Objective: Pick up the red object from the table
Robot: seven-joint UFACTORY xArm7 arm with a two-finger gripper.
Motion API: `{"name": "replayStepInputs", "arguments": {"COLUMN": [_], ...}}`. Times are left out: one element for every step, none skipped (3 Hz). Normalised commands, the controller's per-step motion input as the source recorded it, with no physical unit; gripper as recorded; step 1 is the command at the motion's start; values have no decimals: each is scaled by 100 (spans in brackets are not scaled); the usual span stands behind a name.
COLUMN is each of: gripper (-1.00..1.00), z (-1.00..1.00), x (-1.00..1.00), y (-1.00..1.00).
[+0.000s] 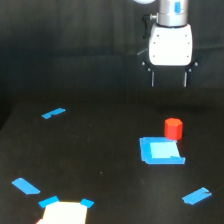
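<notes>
The hand (169, 79) hangs at upper right, fingers apart, well above the red object (173, 128) on the counter (100, 155).

A dark wall (65, 45) fills the back – plain and dim. Toward seven o'clock, a bright white patch (64, 212) glows at the bottom edge.

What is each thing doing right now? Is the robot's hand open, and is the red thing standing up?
End effector: open, empty, up in the air above the table.
Small red matte cylinder: upright on the black table, not held.
Light blue square patch: lying flat beside the cylinder.
</notes>
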Motion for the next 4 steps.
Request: {"name": "replayStepInputs", "arguments": {"gripper": [100, 75, 81, -100], "z": [98, 100, 100, 100], "x": [18, 10, -9, 24], "y": [44, 89, 69, -100]}}
